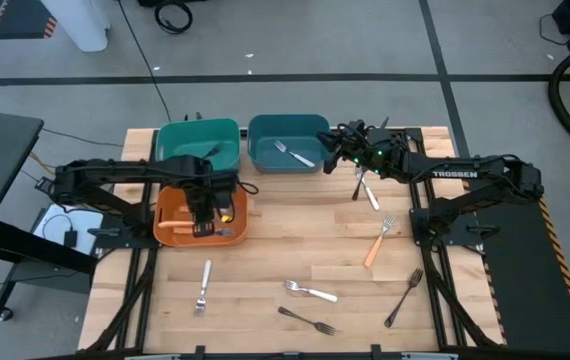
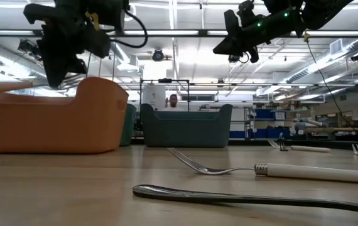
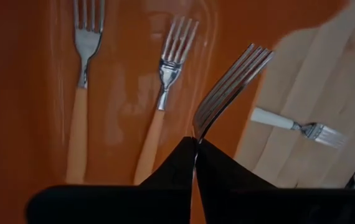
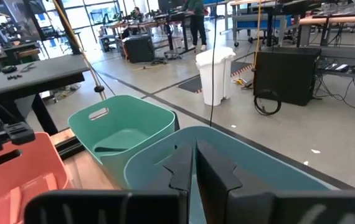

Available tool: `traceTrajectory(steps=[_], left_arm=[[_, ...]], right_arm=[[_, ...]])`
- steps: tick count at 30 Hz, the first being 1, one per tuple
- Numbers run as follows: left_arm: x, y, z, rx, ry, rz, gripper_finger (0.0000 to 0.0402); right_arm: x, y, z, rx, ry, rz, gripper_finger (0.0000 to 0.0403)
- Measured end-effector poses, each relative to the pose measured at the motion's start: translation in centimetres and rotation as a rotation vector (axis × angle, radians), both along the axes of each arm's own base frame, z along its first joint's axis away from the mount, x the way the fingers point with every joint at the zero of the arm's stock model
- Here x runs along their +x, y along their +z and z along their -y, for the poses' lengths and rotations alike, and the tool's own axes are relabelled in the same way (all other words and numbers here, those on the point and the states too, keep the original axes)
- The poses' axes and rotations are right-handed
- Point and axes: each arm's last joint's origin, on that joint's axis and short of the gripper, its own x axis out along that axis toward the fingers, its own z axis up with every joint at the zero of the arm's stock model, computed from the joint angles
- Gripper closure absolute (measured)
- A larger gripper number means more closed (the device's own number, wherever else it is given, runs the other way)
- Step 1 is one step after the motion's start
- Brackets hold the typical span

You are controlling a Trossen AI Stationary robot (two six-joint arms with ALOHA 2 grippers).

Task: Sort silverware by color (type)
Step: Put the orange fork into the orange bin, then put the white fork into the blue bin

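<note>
My left gripper hangs over the orange bin, shut on a fork with a silver head; the fork's orange handle sticks out to the left of the fingers. Two orange-handled forks lie flat on the orange bin's floor. My right gripper hovers shut and holding nothing over the blue bin, which holds one silver fork. A dark fork lies in the green bin. An orange-handled fork and several others lie on the table. My left gripper pinches the fork by its neck, just below the head, between the two fingers. The fingers come from above and point down into the orange bin. The fork is lifted clear of the bin floor, its tines sticking out past the fingertips.
Loose forks lie flat on the wooden table: white-handled ones and dark ones. The green and blue bins stand along the far side, the orange bin in front of the green one. A person stands in the room behind the table.
</note>
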Motion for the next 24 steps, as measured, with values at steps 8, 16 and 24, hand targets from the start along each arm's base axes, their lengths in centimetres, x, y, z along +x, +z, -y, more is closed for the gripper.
traceTrajectory(steps=[8,16,24], left_arm=[[0.0,-0.1,-0.4,-0.001,0.051,0.001,0.0332],[0.3,0.5,-0.5,-0.001,0.126,0.017,0.0307],[2.1,6.6,-0.7,0.005,0.241,0.224,0.031]], right_arm=[[0.0,-0.1,0.0,0.003,0.0,-0.008,0.0375],[-0.1,-0.1,0.0,-0.035,0.005,-0.04,0.0375],[-0.9,0.3,-0.3,-0.108,0.022,-0.122,0.0371]])
